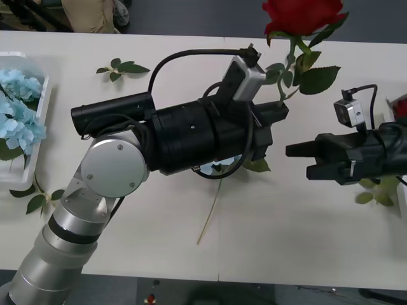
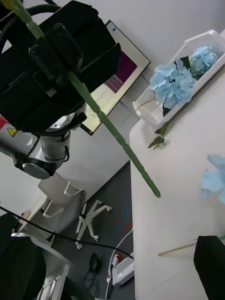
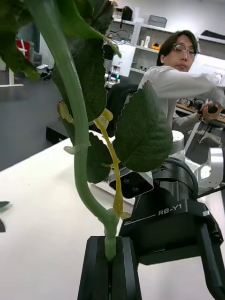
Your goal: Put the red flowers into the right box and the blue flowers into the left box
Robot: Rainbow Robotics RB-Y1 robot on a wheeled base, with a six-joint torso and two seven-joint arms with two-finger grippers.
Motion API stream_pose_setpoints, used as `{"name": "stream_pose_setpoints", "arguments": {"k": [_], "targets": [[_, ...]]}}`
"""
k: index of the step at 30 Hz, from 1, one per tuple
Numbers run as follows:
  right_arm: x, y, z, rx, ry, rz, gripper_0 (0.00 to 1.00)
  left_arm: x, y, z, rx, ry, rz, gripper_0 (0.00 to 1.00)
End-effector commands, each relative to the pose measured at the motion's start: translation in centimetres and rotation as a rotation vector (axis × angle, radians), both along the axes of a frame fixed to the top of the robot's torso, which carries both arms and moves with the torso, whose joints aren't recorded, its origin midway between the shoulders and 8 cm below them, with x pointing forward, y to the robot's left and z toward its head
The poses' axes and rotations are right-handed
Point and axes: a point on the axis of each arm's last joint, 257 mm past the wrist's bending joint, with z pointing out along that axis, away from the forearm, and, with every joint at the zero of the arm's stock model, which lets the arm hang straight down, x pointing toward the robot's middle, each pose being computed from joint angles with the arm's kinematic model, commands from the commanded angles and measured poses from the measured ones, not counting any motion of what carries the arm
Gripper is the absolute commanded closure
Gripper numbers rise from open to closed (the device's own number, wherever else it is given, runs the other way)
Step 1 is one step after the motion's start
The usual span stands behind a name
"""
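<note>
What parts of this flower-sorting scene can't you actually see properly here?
- Left gripper, shut on the red rose's stem: in the front view its fingers hide the bit of stem they grip.
- Right box: cut off by the front view's right edge.
- Left box: partly cut off at the left edge.
- Right gripper: open, empty.

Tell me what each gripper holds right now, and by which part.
The left gripper is shut on a red rose, pinching its green stem partway along. The right gripper is open and holds nothing.
</note>
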Motion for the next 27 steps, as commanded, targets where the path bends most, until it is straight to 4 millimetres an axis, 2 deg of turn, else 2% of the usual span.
{"name": "stream_pose_setpoints", "arguments": {"k": [1,13,19,27], "targets": [[-0.3,2.2,0.8,0.027,-0.069,0.039,0.0,0.3,0.5,1.2,0.012,-0.079,0.014,1.0],[0.1,6.7,0.8,0.08,-0.094,0.045,0.0,0.5,0.6,1.2,0.013,-0.091,0.02,1.0],[0.6,8.5,1.4,0.123,-0.094,0.037,0.0,0.5,0.6,1.3,0.011,-0.095,0.021,1.0],[1.4,9.9,2.2,0.158,-0.099,0.01,0.0,0.7,0.7,1.4,0.008,-0.097,0.027,1.0]]}}
